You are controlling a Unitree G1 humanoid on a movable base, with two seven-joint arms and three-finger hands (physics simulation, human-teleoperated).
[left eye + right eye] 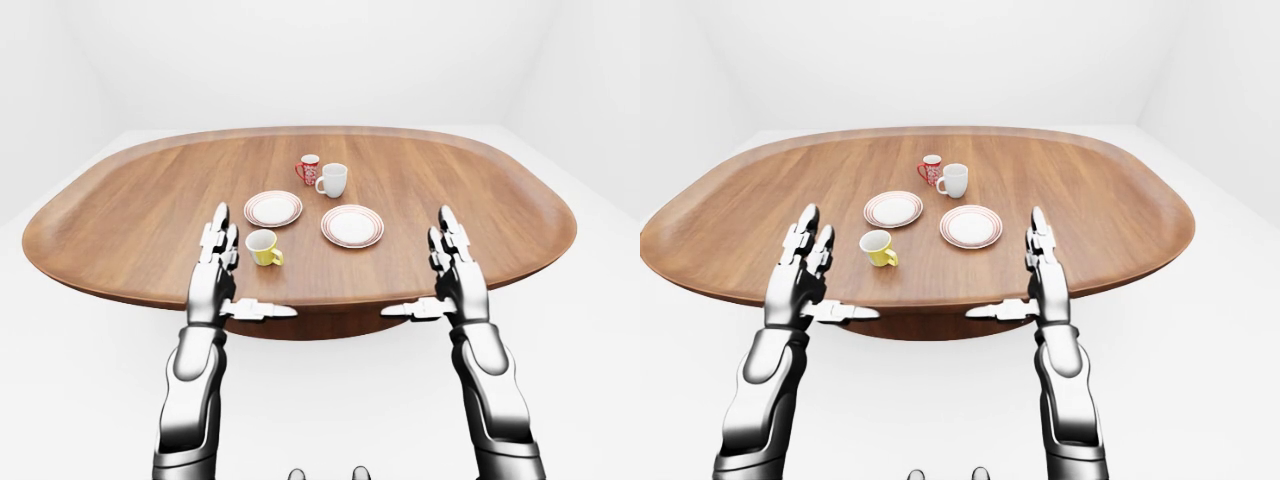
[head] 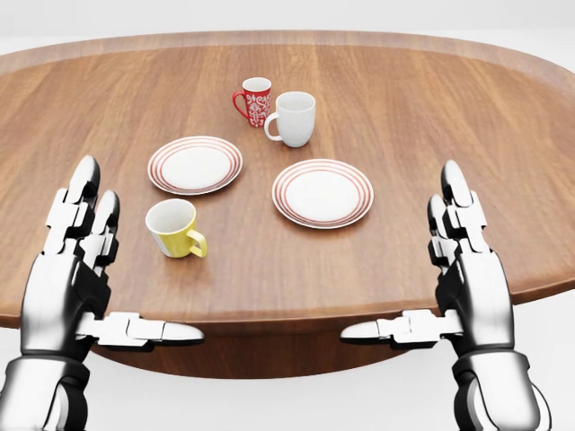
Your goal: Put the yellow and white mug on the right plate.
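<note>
The yellow and white mug (image 2: 175, 228) is seen left of the right plate (image 2: 322, 193); left hand (image 2: 76, 269) and right hand (image 2: 463, 274) are held with fingers apart.

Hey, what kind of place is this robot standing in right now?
Probably a simulated dining setup in a bare white room: one large oval wooden table set with two red-rimmed plates and three mugs, among them the yellow and white mug. No other furniture shows.

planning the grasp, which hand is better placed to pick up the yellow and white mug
Probably the left. The left hand is open just left of the yellow and white mug, while the right hand is open past the right plate, much farther away.
</note>
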